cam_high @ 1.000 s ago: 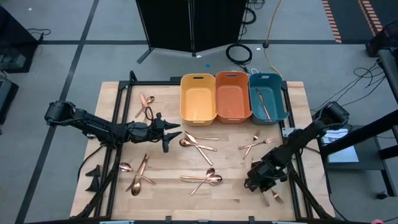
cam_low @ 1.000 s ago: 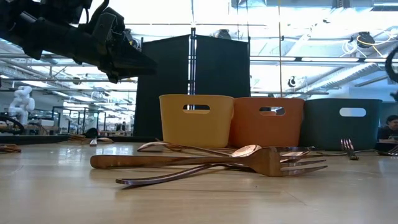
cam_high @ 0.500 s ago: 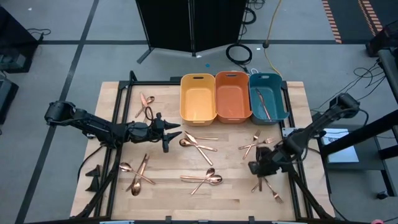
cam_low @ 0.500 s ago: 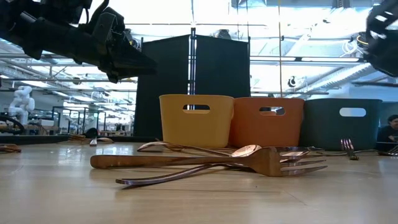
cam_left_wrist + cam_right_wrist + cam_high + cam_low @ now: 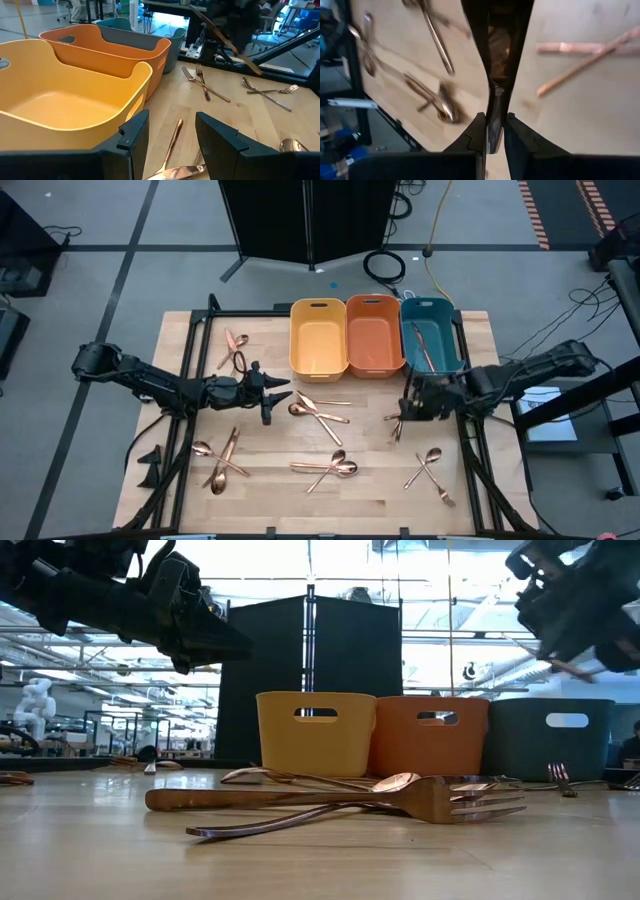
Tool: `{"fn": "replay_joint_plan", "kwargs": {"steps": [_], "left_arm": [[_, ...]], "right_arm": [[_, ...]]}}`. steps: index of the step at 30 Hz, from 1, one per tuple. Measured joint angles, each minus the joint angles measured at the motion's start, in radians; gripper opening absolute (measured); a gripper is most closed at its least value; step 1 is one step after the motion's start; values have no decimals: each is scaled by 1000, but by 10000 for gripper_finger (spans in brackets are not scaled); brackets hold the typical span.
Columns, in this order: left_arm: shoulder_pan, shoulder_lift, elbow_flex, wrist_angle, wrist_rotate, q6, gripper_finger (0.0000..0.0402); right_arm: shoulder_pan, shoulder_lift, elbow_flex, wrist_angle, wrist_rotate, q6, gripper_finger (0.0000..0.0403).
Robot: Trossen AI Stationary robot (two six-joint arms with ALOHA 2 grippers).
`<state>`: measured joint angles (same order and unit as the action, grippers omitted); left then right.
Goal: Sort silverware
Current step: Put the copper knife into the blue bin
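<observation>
Silverware, slender rose-gold spoons, forks and knives (image 5: pixel 322 412), lies scattered over the wooden table (image 5: pixel 180 340), with one piece inside the teal plastic bin (image 5: pixel 432 338). Just in front of that bin, the right gripper (image 5: pixel 408 408) is clenched on a thin copper utensil (image 5: pixel 492 117), raised above the tabletop. Over the table's left side, the left gripper (image 5: pixel 283 395) hovers with fingers parted, holding nothing.
</observation>
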<state>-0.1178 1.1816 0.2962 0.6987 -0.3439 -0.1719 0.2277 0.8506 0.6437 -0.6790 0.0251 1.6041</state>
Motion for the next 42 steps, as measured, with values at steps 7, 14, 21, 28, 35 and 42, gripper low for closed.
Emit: {"fn": "replay_joint_plan", "kwargs": {"steps": [7,14,21,28,35,42], "left_arm": [[0,0,0,0,0,-2,157],[0,0,0,0,-1,-1,157],[1,0,0,21,-6,4,157],[0,0,0,54,-7,4,157],[0,0,0,44,13,2,157],[0,0,0,38,15,21,157]], "right_arm": [[-240,-121,93,-225,-52,-199,32],[-486,-76,346,-499,-48,-435,32],[-730,95,469,-577,45,-739,32],[-964,331,472,-529,57,-960,32],[-1156,513,472,-530,-29,-1069,32],[-1244,627,472,-562,-24,-1141,32]]}}
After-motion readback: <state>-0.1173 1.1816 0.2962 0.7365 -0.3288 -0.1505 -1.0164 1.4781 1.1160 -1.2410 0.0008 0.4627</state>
